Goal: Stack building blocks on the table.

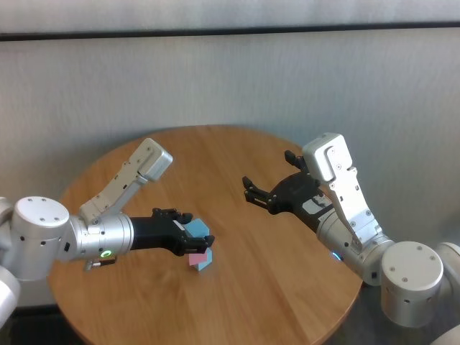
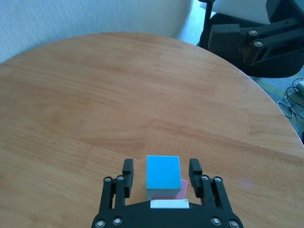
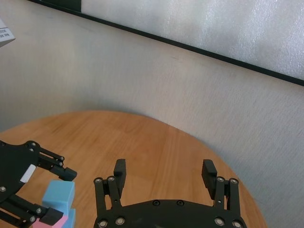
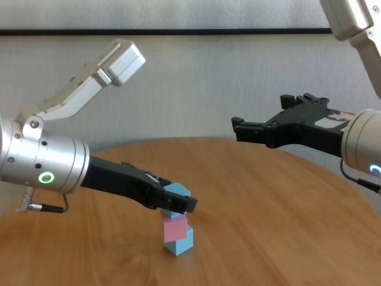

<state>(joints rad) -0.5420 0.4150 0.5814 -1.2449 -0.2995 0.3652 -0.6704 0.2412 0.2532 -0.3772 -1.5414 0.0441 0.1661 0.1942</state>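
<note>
Where the left end effector [image 1: 192,237] reaches over the stack, much of the blocks is covered: in the head view only one face of the top light blue block [image 1: 197,229], a sliver of the pink block [image 1: 197,257] and a corner of the bottom light blue block [image 1: 206,264] show past the black fingers. The chest view gives the clearest look: the three cubes stand one upon another on the round wooden worktop [image 4: 268,226], blue at the bottom [image 4: 180,243], pink in the middle [image 4: 174,227], blue on top [image 4: 176,196], the column upright. The cubes are not squared to each other; the pink one is turned slightly against the blue ones, so corners overhang.

In the left wrist view the top blue block [image 2: 163,174] sits between the two fingers [image 2: 127,171] with a visible gap on each side, so the left end effector is partly open around the block and not pressing it. A pink edge [image 2: 183,188] peeks out beside and below it; the bottom cube is hidden there.

The stack stands near the middle of the worktop.

The right end effector [image 1: 254,191] hangs in the air above the right half of the worktop, well apart from the stack, its fingers spread wide and holding nothing. The right wrist view shows those fingers [image 3: 119,170] splayed, with the stack cut off at the frame's corner.

A white label on the left end effector [image 2: 169,204] shows no writing that can be read.
</note>
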